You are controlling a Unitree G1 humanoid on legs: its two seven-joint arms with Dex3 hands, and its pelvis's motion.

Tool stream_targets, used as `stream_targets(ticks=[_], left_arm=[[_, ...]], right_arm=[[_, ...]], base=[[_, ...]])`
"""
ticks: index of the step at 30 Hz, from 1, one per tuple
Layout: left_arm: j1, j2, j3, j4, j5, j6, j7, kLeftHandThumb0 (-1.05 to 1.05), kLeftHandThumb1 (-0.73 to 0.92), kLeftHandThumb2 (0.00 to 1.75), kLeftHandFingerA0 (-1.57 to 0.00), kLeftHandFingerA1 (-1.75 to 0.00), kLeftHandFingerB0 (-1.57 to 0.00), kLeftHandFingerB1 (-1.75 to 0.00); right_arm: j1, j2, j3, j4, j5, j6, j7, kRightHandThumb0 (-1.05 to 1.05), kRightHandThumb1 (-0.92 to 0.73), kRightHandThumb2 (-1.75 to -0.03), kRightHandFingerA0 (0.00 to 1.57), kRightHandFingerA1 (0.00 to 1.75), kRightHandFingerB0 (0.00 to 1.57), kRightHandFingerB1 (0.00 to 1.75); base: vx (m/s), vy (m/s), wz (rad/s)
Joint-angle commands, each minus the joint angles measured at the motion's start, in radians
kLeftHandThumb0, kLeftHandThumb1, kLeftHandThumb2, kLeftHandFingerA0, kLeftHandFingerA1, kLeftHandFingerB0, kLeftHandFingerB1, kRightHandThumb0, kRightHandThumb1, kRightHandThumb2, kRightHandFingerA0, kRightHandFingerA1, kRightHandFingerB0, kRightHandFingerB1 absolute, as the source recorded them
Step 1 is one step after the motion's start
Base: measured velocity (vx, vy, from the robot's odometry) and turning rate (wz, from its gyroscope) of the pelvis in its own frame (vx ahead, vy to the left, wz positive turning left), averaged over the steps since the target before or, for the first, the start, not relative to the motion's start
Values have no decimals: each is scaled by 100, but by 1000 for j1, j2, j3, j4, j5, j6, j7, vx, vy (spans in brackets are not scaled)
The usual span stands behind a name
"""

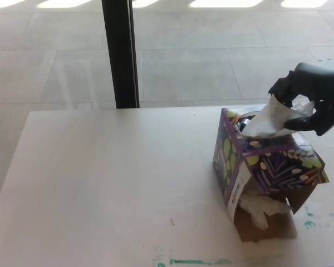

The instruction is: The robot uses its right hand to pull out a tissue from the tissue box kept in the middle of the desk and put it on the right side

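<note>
A purple tissue box [267, 169] with a leaf pattern stands on the right part of the white desk [117, 189], its near side torn open with crumpled tissue [261, 208] showing. A white tissue [270, 122] sticks up out of the box's top opening. My right hand [312, 97] is just above the box's far right corner, its black fingers closed around the upper end of that tissue. The tissue's lower end is still inside the box. My left hand does not show.
A black vertical post [120, 53] rises behind the desk's far edge, with grey tiled floor [211, 55] beyond. Green paint marks [195, 260] lie near the desk's front edge.
</note>
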Motion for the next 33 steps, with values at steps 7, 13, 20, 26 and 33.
stream_targets(ticks=[7,13,20,26,33], left_arm=[[39,8,17,3,-23,-76,35,-105,92,90,-85,-136,-43,-146],[44,4,20,7,-26,-73,34,-105,92,90,-84,-136,-44,-145],[53,5,11,7,-16,-78,40,-105,92,92,-84,-135,-42,-145],[62,1,18,6,-23,-79,37,-105,91,90,-81,-137,-45,-147],[67,4,22,10,-27,-79,30,-105,91,90,-81,-137,-44,-147]], right_arm=[[196,32,-52,45,-359,-214,-993,-25,-41,-92,98,175,78,142],[213,50,-65,57,-355,-194,-1054,-22,-32,-107,95,175,74,157],[224,47,-86,56,-343,-166,-1061,-18,-43,-94,80,175,71,158],[207,42,-127,93,-300,-188,-1084,-24,-39,-119,90,175,70,163],[171,39,-167,99,-269,-205,-1080,-30,-42,-118,91,174,80,151]], base=[[0,0,0],[0,0,0],[0,0,0],[0,0,0],[0,0,0]])
